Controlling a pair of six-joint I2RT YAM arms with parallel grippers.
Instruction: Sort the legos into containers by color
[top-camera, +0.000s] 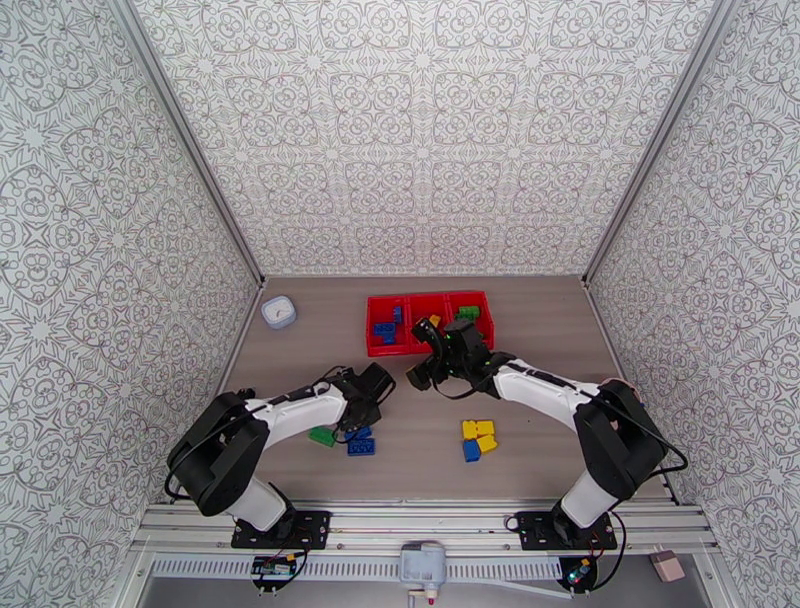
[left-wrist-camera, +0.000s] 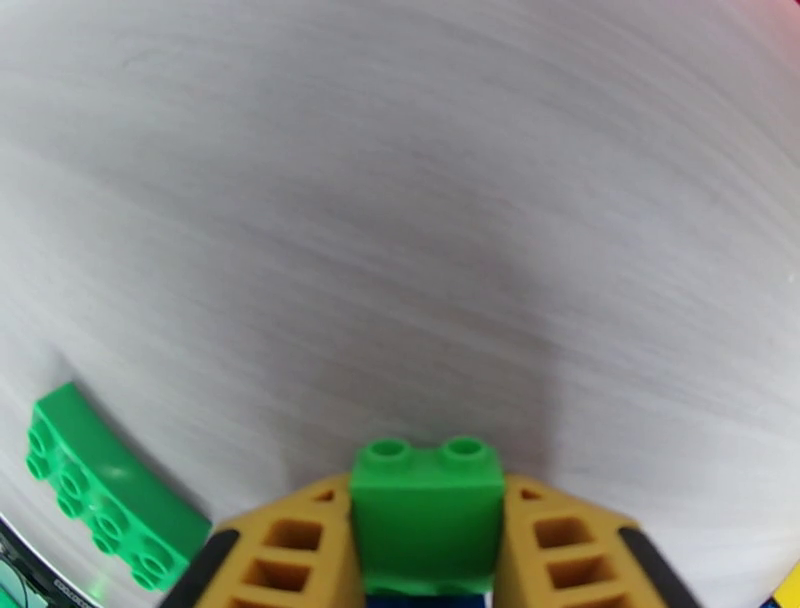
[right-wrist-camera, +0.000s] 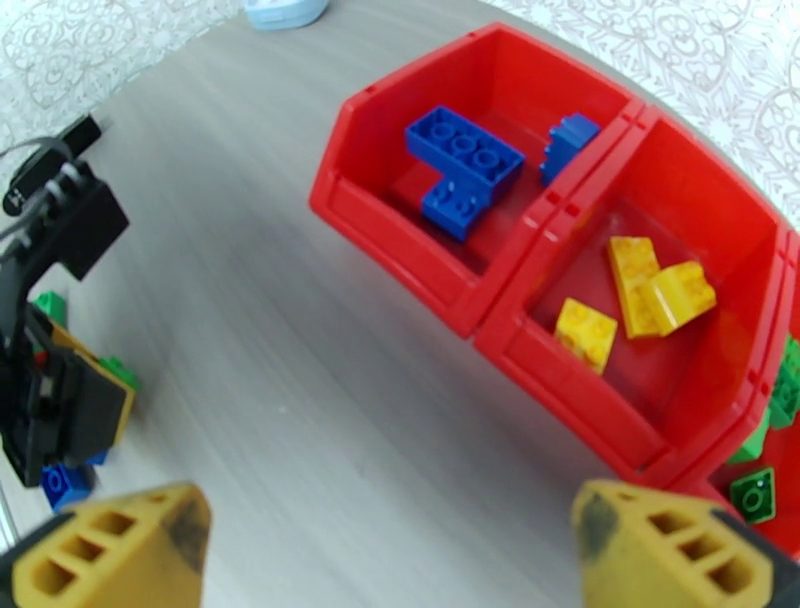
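A likely light, hard green brick (left-wrist-camera: 427, 500) is squeezed at its flat sides by the left gripper (left-wrist-camera: 430, 550); the right gripper (right-wrist-camera: 395, 550) is spread wide.

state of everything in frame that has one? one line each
left gripper: shut on the small green brick
right gripper: open, empty
red tray: blue bricks in left compartment, yellow bricks in middle, green bricks in right
long green brick: loose on table
loose blue brick: on table, unsorted
yellow and blue cluster: loose on table
light blue clock-like item: lying flat
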